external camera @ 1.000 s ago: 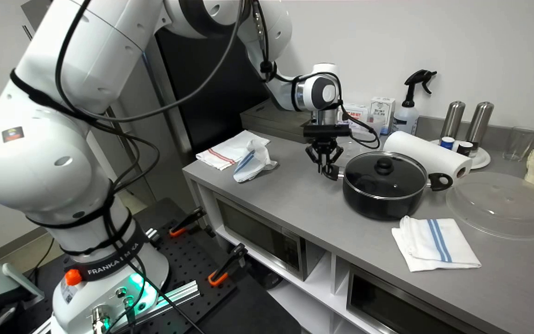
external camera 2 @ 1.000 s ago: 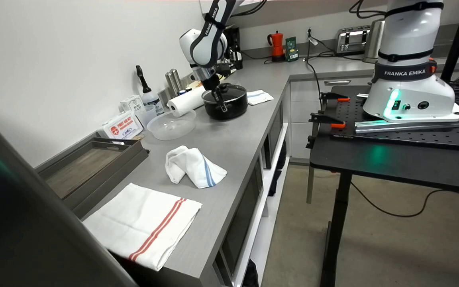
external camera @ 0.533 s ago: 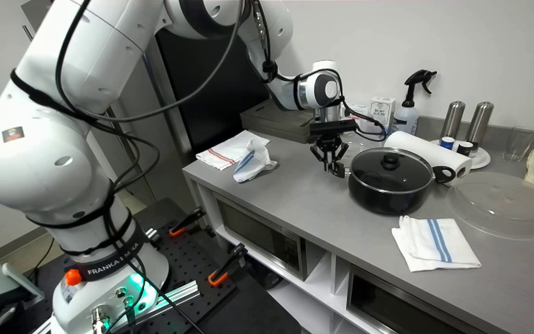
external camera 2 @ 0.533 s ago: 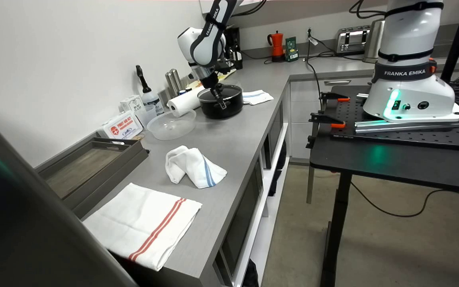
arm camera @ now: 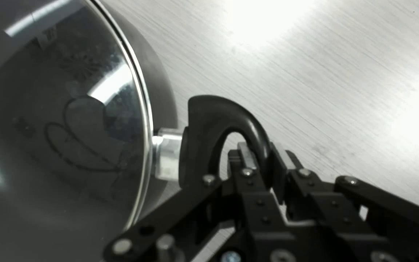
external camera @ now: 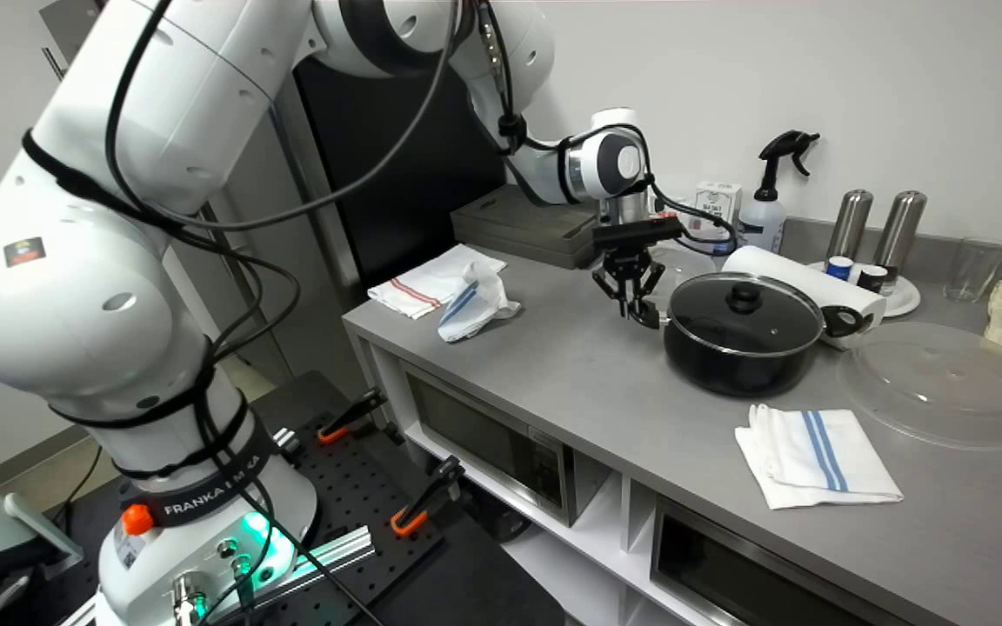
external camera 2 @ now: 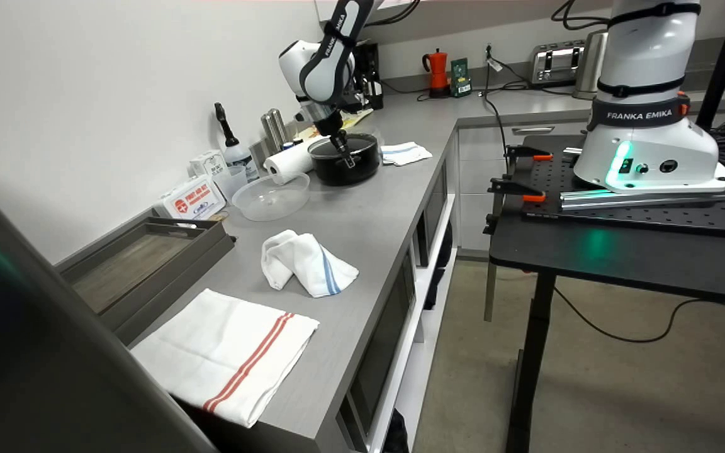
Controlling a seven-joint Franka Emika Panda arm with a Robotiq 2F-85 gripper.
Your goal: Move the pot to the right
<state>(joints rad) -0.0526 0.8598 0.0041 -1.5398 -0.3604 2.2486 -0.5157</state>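
Rightward and slightly up in an exterior view, the black cooking pot (external camera: 743,339) has shifted with the gripper (external camera: 629,311); it sits right of centre there, close beside the paper towel roll (external camera: 814,287), contact unclear. The wrist view shows the fingers (arm camera: 246,154) clamped on the loop of the side handle (arm camera: 209,118), one inside, one outside, presumably so a sideways move carries the pot with its glass lid (external camera: 731,326) undisturbed. From the lower left, the Franka arm (external camera: 214,96) arches over the countertop (external camera: 571,348), gripper pointing down.
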